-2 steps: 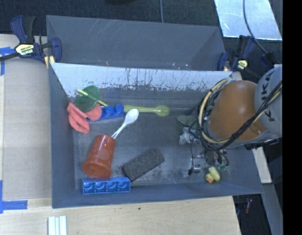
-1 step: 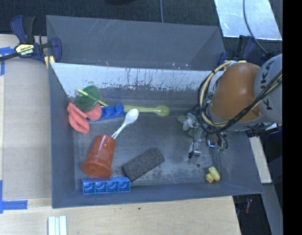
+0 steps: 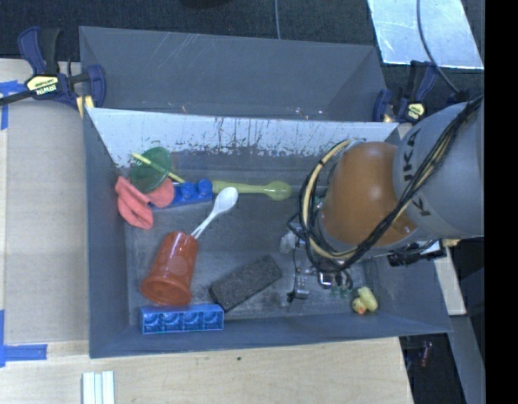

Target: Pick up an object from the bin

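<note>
Along the near edge of the bin [image 3: 267, 339] lie a blue toy brick [image 3: 182, 319], a dark grey foam block [image 3: 245, 280] and, toward the near right corner, a small yellow-green piece [image 3: 363, 301]. The gripper [image 3: 301, 289] stands low between the latter two, just beside the block's right end; whether it is open or closed cannot be told. Farther in lie an orange-red cup [image 3: 170, 268] on its side and a white spoon [image 3: 215, 210], with a heap of small toys [image 3: 154, 188] by the far left corner.

One camera looks down into the bin [image 3: 242, 82], slightly aslant; arm [image 3: 444, 183] enters right.
</note>
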Controlling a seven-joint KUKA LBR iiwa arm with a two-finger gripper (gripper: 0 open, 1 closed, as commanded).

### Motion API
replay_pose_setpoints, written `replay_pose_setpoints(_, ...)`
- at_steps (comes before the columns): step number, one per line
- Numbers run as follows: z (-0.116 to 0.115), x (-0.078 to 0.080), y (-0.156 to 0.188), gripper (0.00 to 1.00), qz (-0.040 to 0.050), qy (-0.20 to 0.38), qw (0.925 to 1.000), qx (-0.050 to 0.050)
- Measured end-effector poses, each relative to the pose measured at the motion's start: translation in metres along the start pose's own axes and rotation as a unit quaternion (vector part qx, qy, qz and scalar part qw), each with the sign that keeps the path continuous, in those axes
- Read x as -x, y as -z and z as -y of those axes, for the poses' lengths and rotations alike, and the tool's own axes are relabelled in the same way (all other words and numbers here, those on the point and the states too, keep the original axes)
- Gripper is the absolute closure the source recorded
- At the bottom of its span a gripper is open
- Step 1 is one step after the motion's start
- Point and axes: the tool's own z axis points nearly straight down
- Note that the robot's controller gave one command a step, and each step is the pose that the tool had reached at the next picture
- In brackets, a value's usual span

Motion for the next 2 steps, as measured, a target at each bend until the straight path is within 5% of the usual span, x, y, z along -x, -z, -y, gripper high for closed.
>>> replay_pose_setpoints(1, 0.047, 0.038, 0.011, 0.0, 0.0066, 0.001, 1.0, 0.0)
replay_pose_setpoints(2, 0.015, 0.024, 0.004, 0.0, 0.0021, 0.007, 1.0, -0.001)
